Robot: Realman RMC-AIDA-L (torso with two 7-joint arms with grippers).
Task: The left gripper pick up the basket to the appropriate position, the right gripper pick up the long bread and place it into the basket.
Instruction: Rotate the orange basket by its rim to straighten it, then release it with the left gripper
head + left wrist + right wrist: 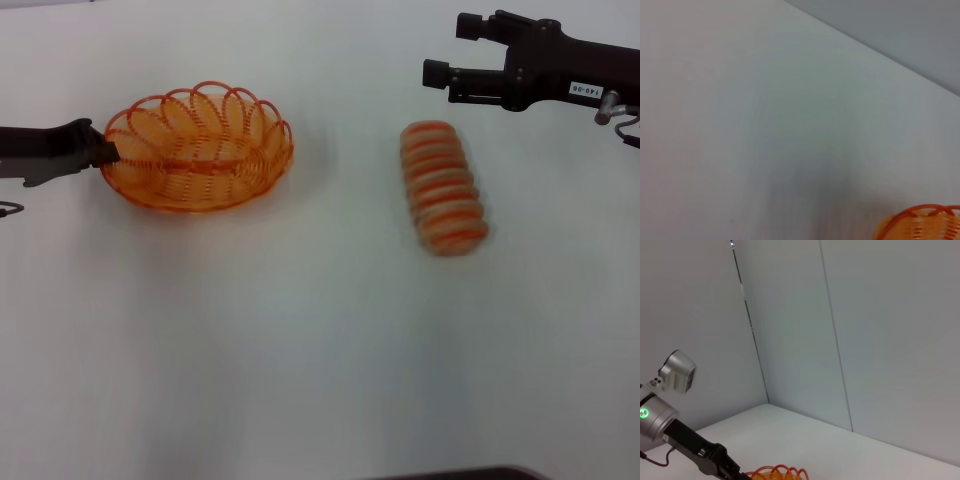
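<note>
My left gripper reaches in low from my left side, and its tip sits right at the scalloped rim of the orange wire basket. It touches the rim's near-left loops, but I cannot tell whether the fingers are pinched on the wire or merely against it. The basket rests on the white table, stretching away from that gripper toward my right. My left wrist camera catches only a sliver of the basket's rim against the table surface.

My right gripper hangs on my right side, farther out over the table, with its 2 fingers spread apart and nothing between them. The white label sits on its body behind the fingers. The long bread lies on the table just nearer to me than those open fingers, not touching them, its striped length running roughly away from me. It lies well apart from the basket, off to the right of my left gripper's reach.

From the right wrist camera I see my left arm with its green light, the basket's loops just past its tip.
</note>
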